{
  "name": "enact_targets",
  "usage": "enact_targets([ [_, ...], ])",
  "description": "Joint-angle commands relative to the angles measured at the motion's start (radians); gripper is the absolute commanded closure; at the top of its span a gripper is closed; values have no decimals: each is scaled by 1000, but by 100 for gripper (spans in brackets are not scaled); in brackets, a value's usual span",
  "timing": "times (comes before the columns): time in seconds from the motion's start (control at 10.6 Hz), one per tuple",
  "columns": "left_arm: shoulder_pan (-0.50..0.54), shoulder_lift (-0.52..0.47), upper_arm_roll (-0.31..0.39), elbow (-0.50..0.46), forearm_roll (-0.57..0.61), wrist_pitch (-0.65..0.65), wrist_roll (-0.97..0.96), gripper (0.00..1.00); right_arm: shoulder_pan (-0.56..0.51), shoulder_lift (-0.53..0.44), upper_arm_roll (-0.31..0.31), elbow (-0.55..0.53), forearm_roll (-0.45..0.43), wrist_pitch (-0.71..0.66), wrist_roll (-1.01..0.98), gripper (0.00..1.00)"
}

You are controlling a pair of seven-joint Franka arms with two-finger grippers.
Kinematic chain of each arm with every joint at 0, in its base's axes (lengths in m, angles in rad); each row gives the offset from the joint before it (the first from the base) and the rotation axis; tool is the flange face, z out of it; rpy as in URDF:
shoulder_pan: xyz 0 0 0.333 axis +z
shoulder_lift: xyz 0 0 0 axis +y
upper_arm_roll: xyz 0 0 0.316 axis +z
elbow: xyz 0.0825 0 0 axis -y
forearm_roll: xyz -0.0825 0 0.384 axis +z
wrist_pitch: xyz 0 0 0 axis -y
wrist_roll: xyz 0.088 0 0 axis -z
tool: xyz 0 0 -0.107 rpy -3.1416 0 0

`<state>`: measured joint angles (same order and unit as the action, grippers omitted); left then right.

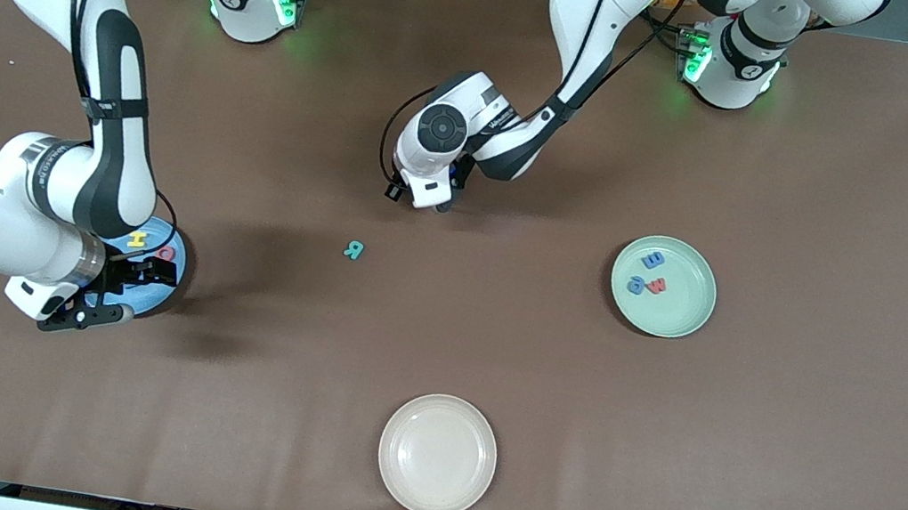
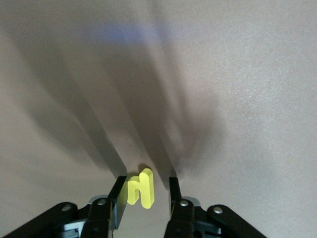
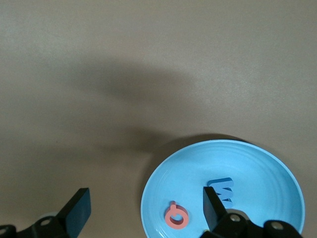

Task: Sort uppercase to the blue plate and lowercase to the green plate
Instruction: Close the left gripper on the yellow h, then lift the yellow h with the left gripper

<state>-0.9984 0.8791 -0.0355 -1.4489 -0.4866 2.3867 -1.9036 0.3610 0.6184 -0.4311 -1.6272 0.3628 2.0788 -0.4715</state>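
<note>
While left gripper (image 2: 144,191) is part open around small yellow foam n (image 2: 140,188) low over bare table (image 1: 495,342) mid-way, you are readying carry to mint-green plate (image 1: 684,312). Right gripper (image 3: 143,210) is hanging released over sky-blue plate (image 3: 267,173), M just dropped presumably; teal R (image 1: 354,250) lying unsorted.

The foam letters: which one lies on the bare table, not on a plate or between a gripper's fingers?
The teal R. It lies alone on the brown table.
</note>
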Motion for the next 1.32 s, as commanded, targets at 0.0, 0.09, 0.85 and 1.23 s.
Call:
enact_targets([
  [0.0, -8, -3, 6, -1, -26, -7, 1, 59, 3, -17, 3, -7, 1, -2, 14, 0],
  [0.09, -8, -6, 6, 1, -26, -9, 1, 59, 3, -16, 3, -6, -1, -2, 14, 0],
  [0.85, -6, -3, -9, -1, -27, -72, 20, 59, 4, -16, 2, -5, -1, -2, 13, 0],
  [1.23, -8, 1, -9, -2, -26, -70, 20, 61, 4, -17, 2, -5, -1, -2, 11, 0],
])
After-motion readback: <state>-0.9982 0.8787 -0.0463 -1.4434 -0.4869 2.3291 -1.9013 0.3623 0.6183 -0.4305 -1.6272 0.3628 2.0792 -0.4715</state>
